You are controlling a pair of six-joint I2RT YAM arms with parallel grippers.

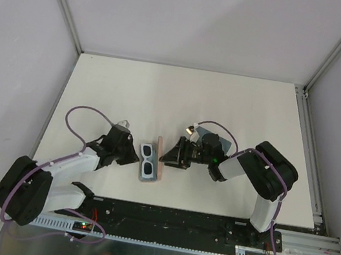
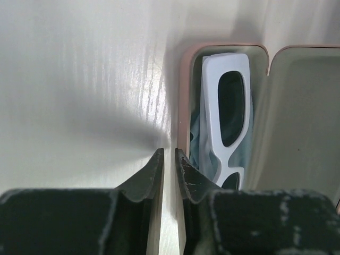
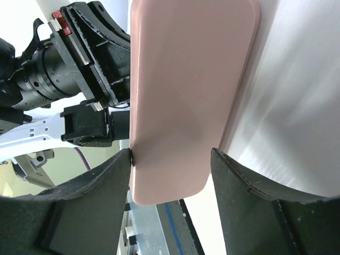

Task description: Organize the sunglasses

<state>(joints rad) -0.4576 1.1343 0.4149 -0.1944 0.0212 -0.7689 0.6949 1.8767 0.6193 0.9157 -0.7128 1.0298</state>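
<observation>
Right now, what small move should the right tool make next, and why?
Probably tip the pink lid down over the case: the white sunglasses already lie inside on the blue cloth, and the lid stands upright between the fingers of the right tool.

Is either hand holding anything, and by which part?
Right hand seems to grip the case's open lid across its width, near one end. Left hand holds nothing.

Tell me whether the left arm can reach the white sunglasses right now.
Probably yes. The case is open, the right gripper holds its lid back, and the sunglasses lie uncovered just beside the left gripper. Its jaws are nearly shut, though.
</observation>
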